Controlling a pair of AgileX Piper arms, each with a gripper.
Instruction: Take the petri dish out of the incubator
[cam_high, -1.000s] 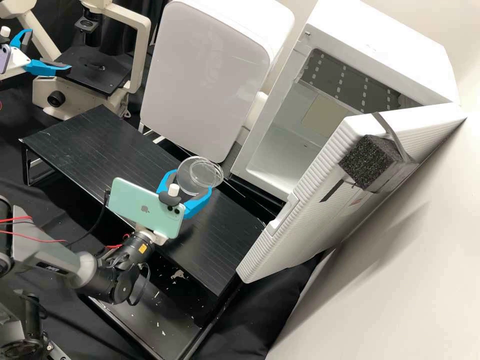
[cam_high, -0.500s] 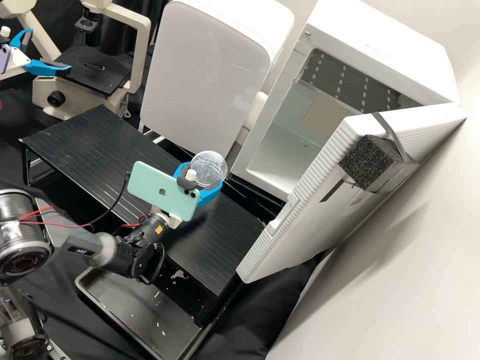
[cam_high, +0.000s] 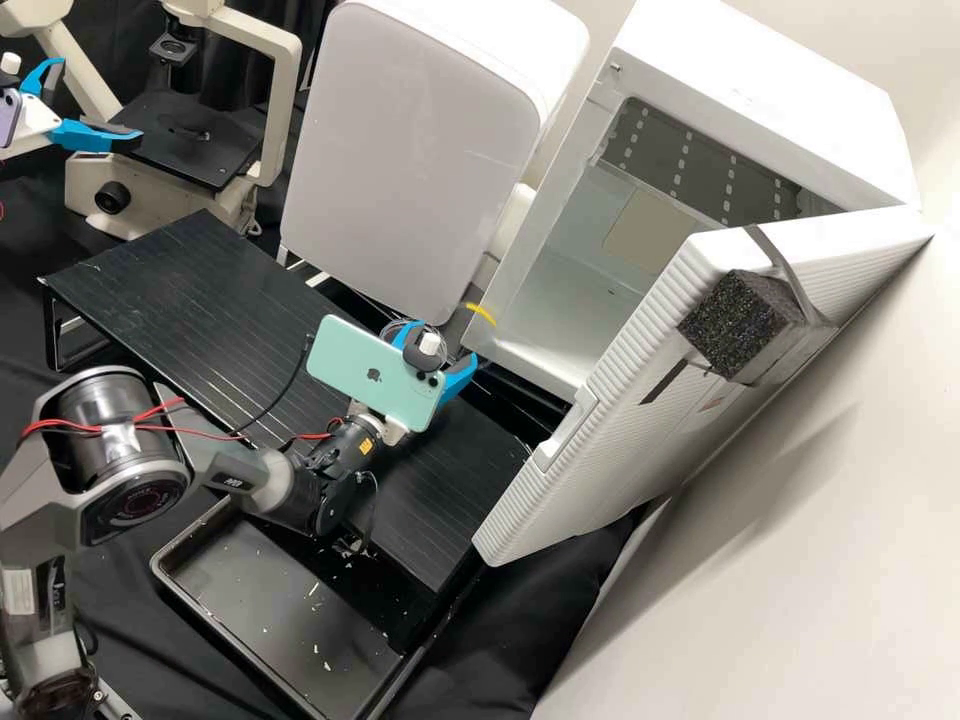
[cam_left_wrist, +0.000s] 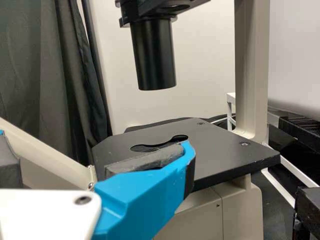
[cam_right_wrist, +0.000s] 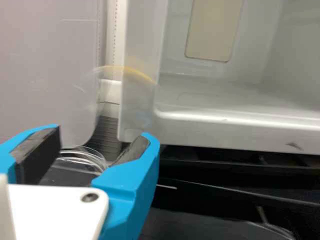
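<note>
Petri dish: looks like it's out of the incubator (cam_high: 760, 125) already, with clear rims (cam_right_wrist: 82, 156) just outside its opening, over by the white box (cam_high: 410, 160) side. Nice, but we wouldn't celebrate yet.

Right gripper (cam_right_wrist: 100, 135): fingers apart, seemingly clamped on the dish by its edges. We can't see the full contact, so honestly a weak pinch is our top worry. Smooth round plastic could squirt out if the pads sit off-centre, or crack if we squeeze harder.

Yellow-edged shape (cam_right_wrist: 132, 72): a faint round thing in front of the incubator's near edge. We can't tell if it's a lid, part of the dish or a reflection. If it's a loose lid, a jerky swing might send it into the gap by the incubator.

Incubator door (cam_high: 610, 440): wide open. If we turn the wrist toward it, we could clip the dish on its edge.

Black platform (cam_high: 230, 300): in front of the incubator, probably our best bet for a landing. Coming down tilted would likely pop the lid off.

Left gripper (cam_high: 100, 98): fingers apart and empty, well away from the incubator by the microscope (cam_high: 190, 140), so little risk there.
</note>
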